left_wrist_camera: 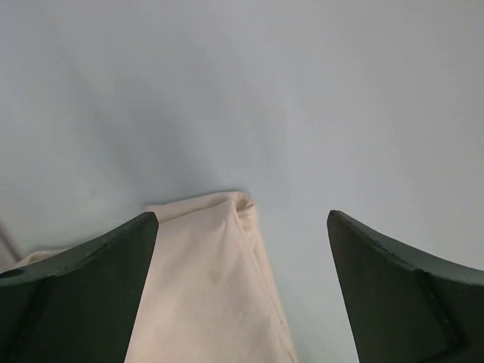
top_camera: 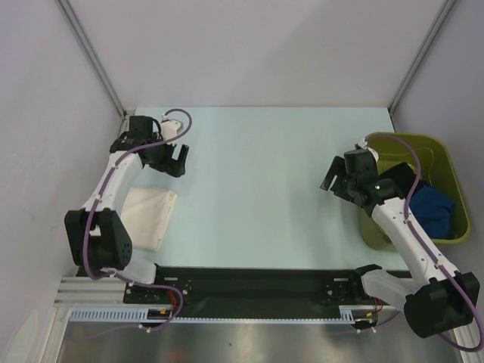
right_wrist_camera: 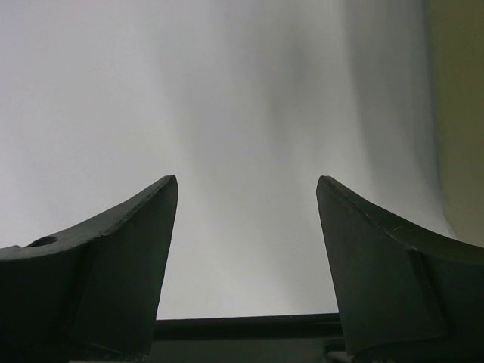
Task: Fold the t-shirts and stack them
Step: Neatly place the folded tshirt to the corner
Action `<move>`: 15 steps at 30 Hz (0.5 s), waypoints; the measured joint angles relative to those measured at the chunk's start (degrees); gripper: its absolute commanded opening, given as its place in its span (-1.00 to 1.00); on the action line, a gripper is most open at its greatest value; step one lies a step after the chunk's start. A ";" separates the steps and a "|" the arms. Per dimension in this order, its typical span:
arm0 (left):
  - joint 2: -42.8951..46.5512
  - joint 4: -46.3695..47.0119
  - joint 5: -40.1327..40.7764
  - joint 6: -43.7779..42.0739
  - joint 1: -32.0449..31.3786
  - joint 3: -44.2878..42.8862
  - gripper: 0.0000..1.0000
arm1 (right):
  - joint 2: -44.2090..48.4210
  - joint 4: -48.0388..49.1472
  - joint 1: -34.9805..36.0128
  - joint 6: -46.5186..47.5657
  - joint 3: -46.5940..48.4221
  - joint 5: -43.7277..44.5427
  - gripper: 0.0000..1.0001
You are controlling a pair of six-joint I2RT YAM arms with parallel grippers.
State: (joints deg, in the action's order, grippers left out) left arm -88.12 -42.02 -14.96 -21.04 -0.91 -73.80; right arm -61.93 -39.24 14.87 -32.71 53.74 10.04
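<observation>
Green bin [top_camera: 448,163]: blue shirt [top_camera: 437,206], black shirt [top_camera: 401,177] inside. Cream shirt [top_camera: 150,215] folded on table [top_camera: 257,197]. Left gripper [top_camera: 178,166], right gripper [top_camera: 332,180]: fingers apart, empty.

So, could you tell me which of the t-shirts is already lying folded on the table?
The cream t-shirt, lying flat on the left; the blue one is bunched up in the green bin.

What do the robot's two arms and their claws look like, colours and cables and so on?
The left arm and right arm have white links between bulky black joint housings, with a purple cable looped along each. The left claw and right claw each have two dark wedge-shaped fingers. A small green light glows near the right wrist.
</observation>
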 measured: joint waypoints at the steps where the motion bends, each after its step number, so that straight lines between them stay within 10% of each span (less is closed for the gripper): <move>1: 1.99 -0.02 0.42 -0.02 0.00 0.17 1.00 | 0.48 0.04 -0.15 0.46 0.20 -0.35 0.58; 15: 39.39 3.43 10.05 -4.09 -0.20 30.88 0.99 | 8.63 0.11 -0.79 7.89 -3.06 -7.10 0.61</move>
State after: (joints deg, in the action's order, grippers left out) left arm -48.73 -38.59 -4.91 -25.12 -1.10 -42.92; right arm -53.30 -39.13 14.09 -24.82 50.68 2.94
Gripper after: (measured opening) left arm 0.996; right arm 0.797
